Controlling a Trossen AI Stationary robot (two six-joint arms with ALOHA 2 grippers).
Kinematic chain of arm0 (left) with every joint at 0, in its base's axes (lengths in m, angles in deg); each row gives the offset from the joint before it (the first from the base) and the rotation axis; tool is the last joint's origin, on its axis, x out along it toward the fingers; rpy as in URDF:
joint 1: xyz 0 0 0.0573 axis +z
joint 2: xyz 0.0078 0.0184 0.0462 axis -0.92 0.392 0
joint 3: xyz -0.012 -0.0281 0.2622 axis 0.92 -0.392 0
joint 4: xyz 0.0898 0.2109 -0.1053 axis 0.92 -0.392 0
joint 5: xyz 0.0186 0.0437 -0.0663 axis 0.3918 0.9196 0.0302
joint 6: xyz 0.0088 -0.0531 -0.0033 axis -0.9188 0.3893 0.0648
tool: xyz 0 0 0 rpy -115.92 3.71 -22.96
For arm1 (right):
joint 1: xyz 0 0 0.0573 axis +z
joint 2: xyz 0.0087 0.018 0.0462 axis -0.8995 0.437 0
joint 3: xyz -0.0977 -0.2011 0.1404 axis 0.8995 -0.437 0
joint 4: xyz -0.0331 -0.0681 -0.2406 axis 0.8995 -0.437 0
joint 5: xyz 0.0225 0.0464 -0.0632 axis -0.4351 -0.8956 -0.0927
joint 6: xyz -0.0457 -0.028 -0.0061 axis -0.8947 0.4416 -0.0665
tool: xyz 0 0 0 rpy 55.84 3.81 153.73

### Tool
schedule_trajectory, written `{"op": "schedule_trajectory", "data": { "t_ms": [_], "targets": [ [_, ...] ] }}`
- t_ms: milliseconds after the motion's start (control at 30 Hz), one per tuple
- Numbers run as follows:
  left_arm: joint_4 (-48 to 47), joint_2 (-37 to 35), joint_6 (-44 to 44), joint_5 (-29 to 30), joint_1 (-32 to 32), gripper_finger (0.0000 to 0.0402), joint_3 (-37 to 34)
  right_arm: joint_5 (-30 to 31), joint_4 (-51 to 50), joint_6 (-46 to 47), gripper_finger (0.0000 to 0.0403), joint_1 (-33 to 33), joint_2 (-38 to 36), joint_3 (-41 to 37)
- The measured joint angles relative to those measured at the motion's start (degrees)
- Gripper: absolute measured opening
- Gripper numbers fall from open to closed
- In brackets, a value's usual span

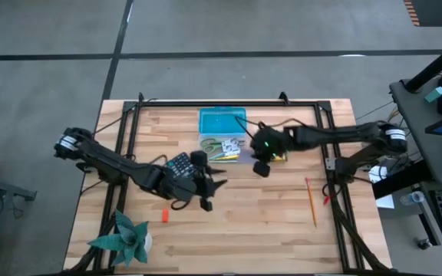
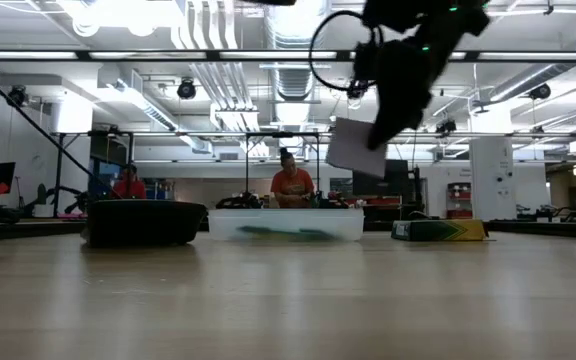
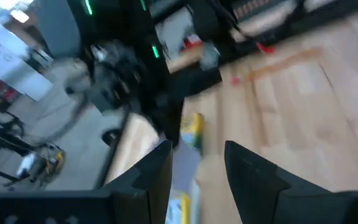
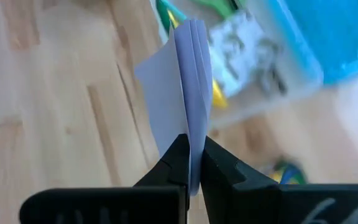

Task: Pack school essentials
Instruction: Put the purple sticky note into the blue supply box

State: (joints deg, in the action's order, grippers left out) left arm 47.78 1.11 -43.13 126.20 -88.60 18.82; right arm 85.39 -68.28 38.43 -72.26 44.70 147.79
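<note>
My right gripper (image 1: 261, 167) hangs above the table just right of the clear box (image 1: 221, 143) and is shut on the lavender note pad (image 2: 358, 148). The box holds green-handled scissors and other small pieces (image 4: 244, 37), and its teal lid (image 1: 222, 121) lies behind it. The crayon pack (image 1: 280, 156) lies flat by the right gripper. An orange pencil (image 1: 311, 201) and the orange eraser (image 1: 165, 215) lie on the wood. My left gripper (image 1: 206, 186) is open and empty, hovering left of centre. My right gripper pinches the note pad by one edge (image 4: 192, 158) between its two fingers. The fingers come from above, and the pad hangs below them, tilted. Several sheets sit in the pinch, fanned slightly at the free end (image 4: 188, 37). The pad is lifted clear of the table.
A dark keyed object (image 1: 179, 166) lies under my left arm. The green spiky plant decoration (image 1: 125, 238) stands at the near left corner. Black frame rails (image 1: 129, 138) run along both table sides. People sit in the room beyond the far edge (image 2: 293, 185).
</note>
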Motion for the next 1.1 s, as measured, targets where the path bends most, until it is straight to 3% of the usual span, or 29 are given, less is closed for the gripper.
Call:
{"op": "schedule_trajectory", "data": {
  "t_ms": [133,267,533,1100],
  "targets": [
    [7.13,-5.23,-3.88,0.77,0.87,0.0130,-4.87,-5.09,-3.35,-9.54,0.0013,-4.23,6.30,7.59],
    [16.21,-9.13,-4.71,1.19,1.94,0.0130,-11.25,-5.75,-6.64,-16.56,0.0013,-6.70,13.19,15.01],
    [24.09,-14.05,-7.45,1.25,2.17,0.0130,-18.32,-5.86,-10.45,-21.03,0.0013,-9.33,24.15,25.52],
    [23.88,-15.31,-7.79,1.34,2.17,0.0130,-19.12,-7.69,-10.77,-20.04,0.0014,-12.98,31.52,27.40]
  ]
}}
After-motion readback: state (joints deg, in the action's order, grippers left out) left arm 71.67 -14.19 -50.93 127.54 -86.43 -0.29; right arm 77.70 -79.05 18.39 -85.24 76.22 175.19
